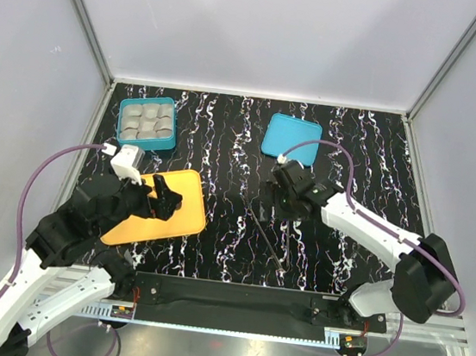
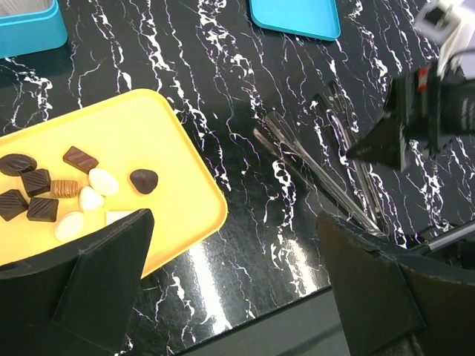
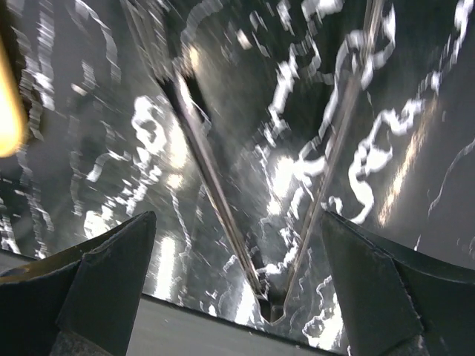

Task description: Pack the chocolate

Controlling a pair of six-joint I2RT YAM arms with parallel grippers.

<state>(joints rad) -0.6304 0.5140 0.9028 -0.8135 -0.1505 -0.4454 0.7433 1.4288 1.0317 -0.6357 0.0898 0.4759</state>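
The chocolate [image 2: 63, 188] lay as a small cluster of dark brown and cream-white pieces, one of them striped caramel, on the near left part of the orange tray [image 2: 148, 133]; the pieces sat close together, some touching, and one dark rounded piece sat a little apart to the right; the tray rested on the black marbled table [image 2: 223, 67] in front of the left arm; the left gripper [image 2: 234, 245] hung over the tray with its claw spread wide and nothing between its fingers [image 2: 104, 274]; in the left wrist view the nearest pieces lay just beyond the left fingertip, apart from it; the teal box [image 2: 26, 33] with pale compartments stood at the far left of the table, beyond the tray, and no piece could be made out in it from above; the flat teal lid [image 1: 291, 138] lay at the far middle, well apart from the box; metal tongs [image 3: 214, 185] lay flat on the table to the right of the tray, their two arms opening in a V away from the near edge; the right gripper [image 3: 237, 219] hovered low over them, its claw wide, the tongs' arms between the fingers [image 3: 111, 282] without touching either; that view was blurred.
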